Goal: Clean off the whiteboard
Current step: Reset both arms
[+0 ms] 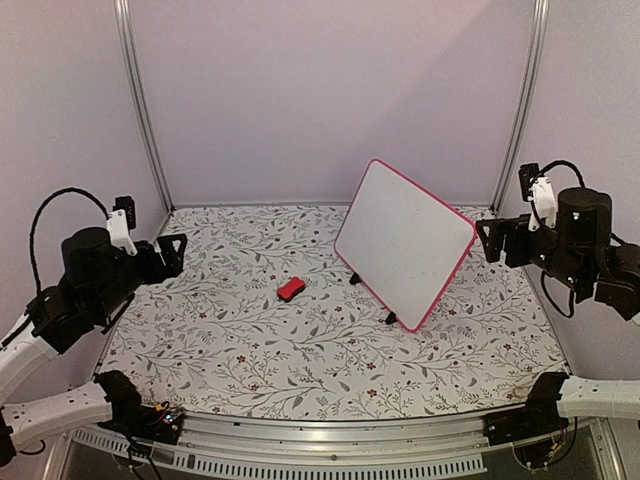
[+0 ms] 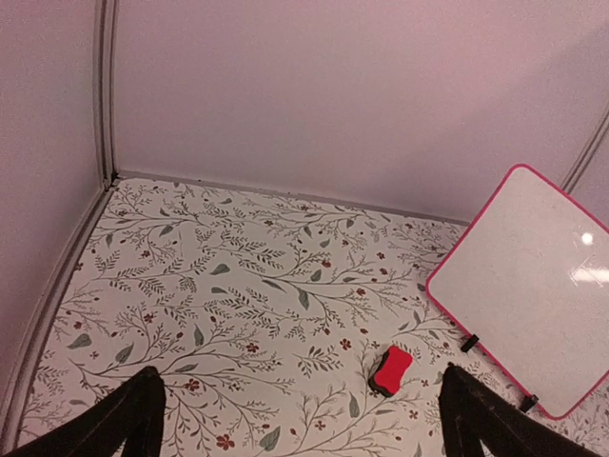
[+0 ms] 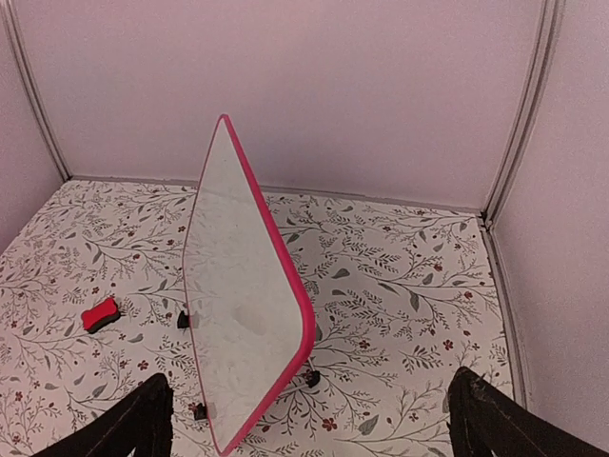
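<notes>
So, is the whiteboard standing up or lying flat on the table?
Standing up, tilted. The whiteboard rests on its black feet on the table; the right wrist view shows its top corner raised high.

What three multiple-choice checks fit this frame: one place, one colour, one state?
1. In the top view, the red eraser lies: A) left of the whiteboard B) behind it C) on its face.
2. The whiteboard's frame is: A) blue B) red-pink C) black.
3. The left gripper and right gripper are: A) both open, empty B) both shut C) left shut on the eraser.
Key: 1 A: it sits apart, on the board's left. 2 B: the rim shows red-pink. 3 A: jaws spread, nothing between.
</notes>
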`<state>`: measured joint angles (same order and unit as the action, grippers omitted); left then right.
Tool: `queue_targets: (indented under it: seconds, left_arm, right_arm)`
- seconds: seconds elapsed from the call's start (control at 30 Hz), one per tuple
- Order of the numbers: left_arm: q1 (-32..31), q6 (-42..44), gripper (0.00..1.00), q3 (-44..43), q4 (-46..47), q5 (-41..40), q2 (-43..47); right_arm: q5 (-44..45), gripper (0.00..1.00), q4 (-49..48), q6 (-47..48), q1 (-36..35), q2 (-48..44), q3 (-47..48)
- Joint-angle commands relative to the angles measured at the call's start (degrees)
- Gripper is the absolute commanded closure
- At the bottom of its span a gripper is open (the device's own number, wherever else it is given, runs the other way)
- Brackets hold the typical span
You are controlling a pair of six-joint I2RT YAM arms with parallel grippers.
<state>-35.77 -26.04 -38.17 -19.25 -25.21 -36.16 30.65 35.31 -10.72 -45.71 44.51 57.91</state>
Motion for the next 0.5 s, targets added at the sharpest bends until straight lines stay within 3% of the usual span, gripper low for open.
queue_targets:
  seconds: [0.0, 0.47]
  left_arm:
    - [0.0, 7.1, 0.00, 2.7, 0.2, -2.9, 6.6]
    - [1.0, 13.4, 0.00, 3.1, 0.6, 1.5, 5.4]
  right_arm:
    - [12.1, 0.01, 5.3, -5.4, 0.2, -2.1, -4.1]
    - [18.6, 0.01, -1.4, -6.9, 0.1, -15.1, -10.4]
